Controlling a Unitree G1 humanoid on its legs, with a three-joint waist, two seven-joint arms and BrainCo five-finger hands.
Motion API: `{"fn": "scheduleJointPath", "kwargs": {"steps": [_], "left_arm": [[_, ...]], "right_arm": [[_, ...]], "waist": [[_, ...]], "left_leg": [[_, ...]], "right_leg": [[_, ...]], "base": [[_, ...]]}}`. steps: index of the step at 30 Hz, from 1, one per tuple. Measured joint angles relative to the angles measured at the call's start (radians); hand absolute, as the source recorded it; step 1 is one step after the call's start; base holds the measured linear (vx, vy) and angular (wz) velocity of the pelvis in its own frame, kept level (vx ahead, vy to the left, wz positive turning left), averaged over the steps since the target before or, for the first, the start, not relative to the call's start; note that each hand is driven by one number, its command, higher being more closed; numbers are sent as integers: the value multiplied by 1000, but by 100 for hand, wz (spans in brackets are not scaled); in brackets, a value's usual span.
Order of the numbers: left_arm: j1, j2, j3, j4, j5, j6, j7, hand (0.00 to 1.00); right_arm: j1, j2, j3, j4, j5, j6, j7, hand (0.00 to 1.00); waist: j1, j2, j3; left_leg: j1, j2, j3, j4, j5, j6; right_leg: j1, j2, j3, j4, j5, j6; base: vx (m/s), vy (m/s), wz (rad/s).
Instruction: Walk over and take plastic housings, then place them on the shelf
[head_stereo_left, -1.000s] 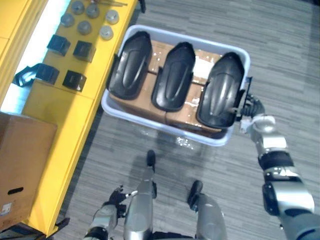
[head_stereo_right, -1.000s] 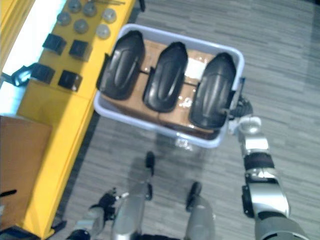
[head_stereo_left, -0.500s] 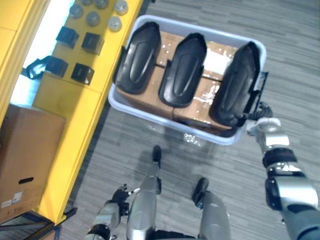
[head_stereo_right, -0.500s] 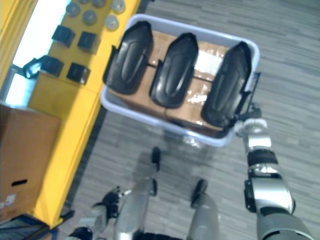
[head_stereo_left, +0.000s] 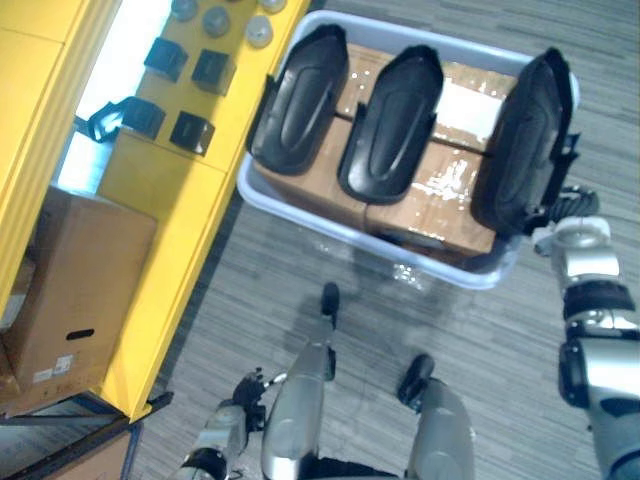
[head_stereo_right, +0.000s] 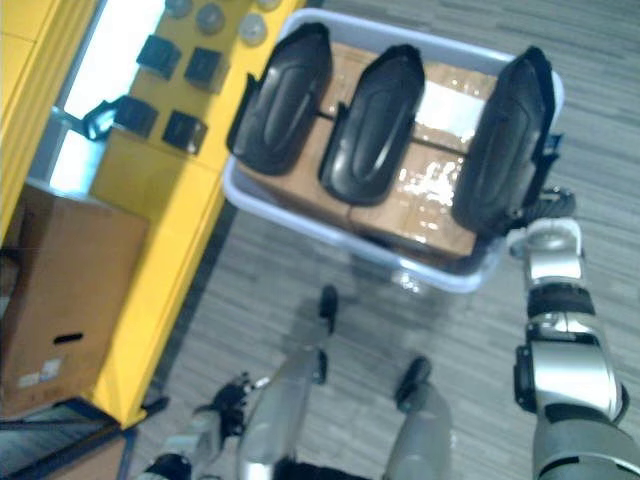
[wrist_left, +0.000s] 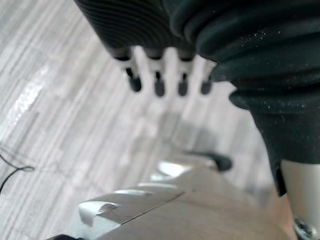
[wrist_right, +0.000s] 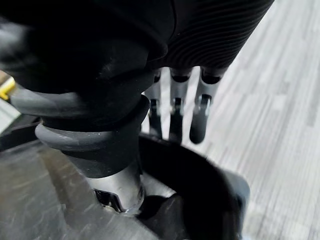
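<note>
Three black plastic housings sit on cardboard inside a pale blue bin: the left housing, the middle housing and the right housing. The first two lie flat; the right one is tipped up on its side against the bin's right wall. My right hand is at that housing's near right corner. In the right wrist view its fingers reach over the housing's black rim and are closing on it. My left hand hangs low by my side with fingers straight above the floor.
A yellow shelf unit runs along the left of the bin, carrying small black parts and grey round discs. A cardboard box stands on a lower level at the left. Grey floor lies right of the bin.
The camera has shifted, so the bin sits higher and further right. The right housing has tipped from lying flat up onto its side, with my right hand at its edge.
</note>
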Motion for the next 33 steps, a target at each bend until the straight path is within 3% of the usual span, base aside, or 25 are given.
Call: {"fn": "scheduleJointPath", "kwargs": {"steps": [10,13,17,24,33], "left_arm": [[3,1,-9,-1,0,-15,0,0],[5,1,-10,-3,0,-16,0,0],[23,1,-10,-18,0,-26,1,0],[28,2,-10,-36,2,-28,1,0],[35,4,-9,-40,4,-41,11,0]], "right_arm": [[-1,-2,24,-1,-49,-19,-9,100],[-5,-1,49,-6,-68,-71,-28,100],[-20,-1,59,-51,-132,-133,-108,100],[-76,-1,93,-141,-266,-194,-228,100],[-98,-1,134,-177,-283,-224,-329,100]], "waist": [[0,1,-1],[2,2,-2],[1,4,-3],[8,4,-3],[12,3,-2]], "left_leg": [[2,8,-1,10,-2,-3],[13,10,-2,8,-2,-3],[19,8,-4,6,-2,-3],[20,5,-5,0,-2,-2],[39,1,-17,-15,-2,-2]], "right_leg": [[3,8,0,2,-2,-4],[10,10,-1,2,-3,-5],[20,9,-3,-1,-3,-5],[26,12,-6,-12,0,-1],[63,18,-26,-46,5,5]], "base": [[9,-47,-1],[-9,-42,0],[2,-16,1],[16,-19,1],[30,-40,5]]}}
